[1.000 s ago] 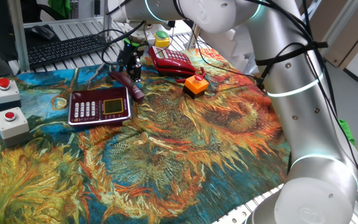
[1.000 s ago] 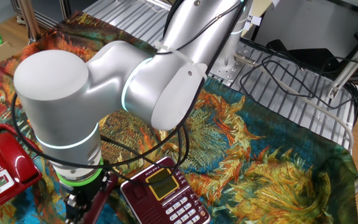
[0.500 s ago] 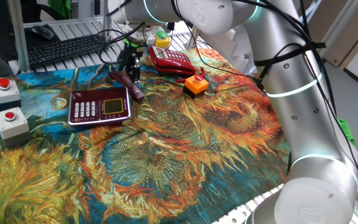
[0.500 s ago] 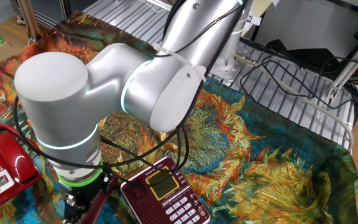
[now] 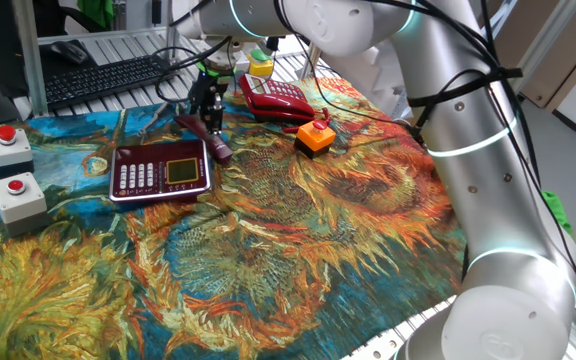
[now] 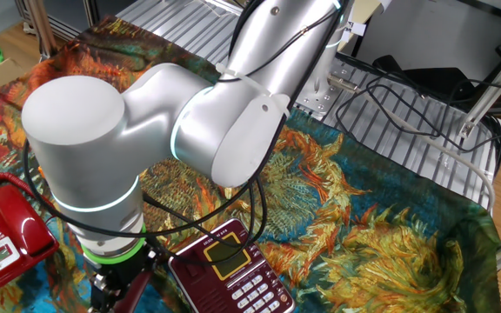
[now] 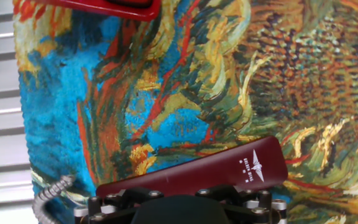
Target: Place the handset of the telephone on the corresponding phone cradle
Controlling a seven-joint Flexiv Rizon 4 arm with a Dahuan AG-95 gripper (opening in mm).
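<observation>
Little has shifted since the earlier frames: the arm's upper casing has only nudged, and the end effector hangs in place over the handset, fingers spread wide and holding nothing. Left to right, the phone cradle lies flat near the desk's far edge, the handset lies on the cloth just beside its right side, and a red telephone sits further right. This looks like the pre-grasp step; next, lower and close around the handset's middle.

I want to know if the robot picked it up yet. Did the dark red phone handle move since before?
No. The handset lies on the cloth in the same spot as before, just beyond the phone cradle, with the gripper low over it.
</observation>
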